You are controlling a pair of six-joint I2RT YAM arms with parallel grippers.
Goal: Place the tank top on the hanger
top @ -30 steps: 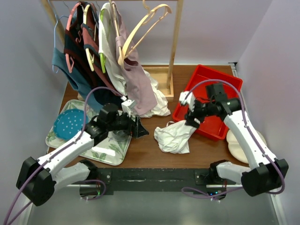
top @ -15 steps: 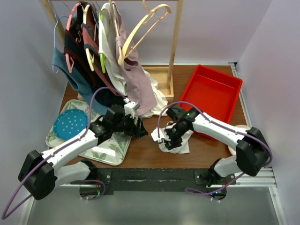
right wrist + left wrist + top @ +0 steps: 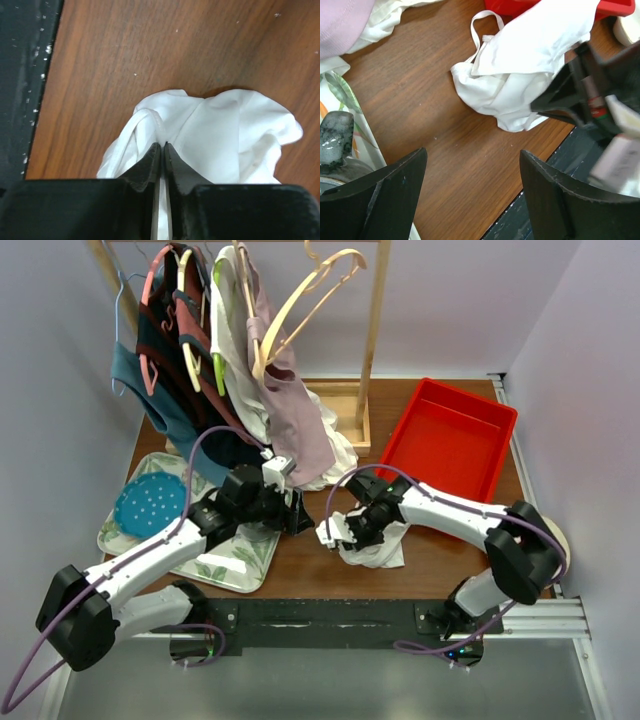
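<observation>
Pinching tank top (image 3: 215,135), right end effector (image 3: 162,150) clenched, left end effector (image 3: 472,152) released beside floral tray (image 3: 240,565), red bin (image 3: 450,440) beyond.

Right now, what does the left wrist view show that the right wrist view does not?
Only the left wrist view shows the open left tool, the red tray, the patterned tray, a pink garment and a strap loop of the tank top. Only the right wrist view shows, close up, the right tool shut on that fabric. Both show the white tank top, the wooden table and the black rail at its edge.
</observation>
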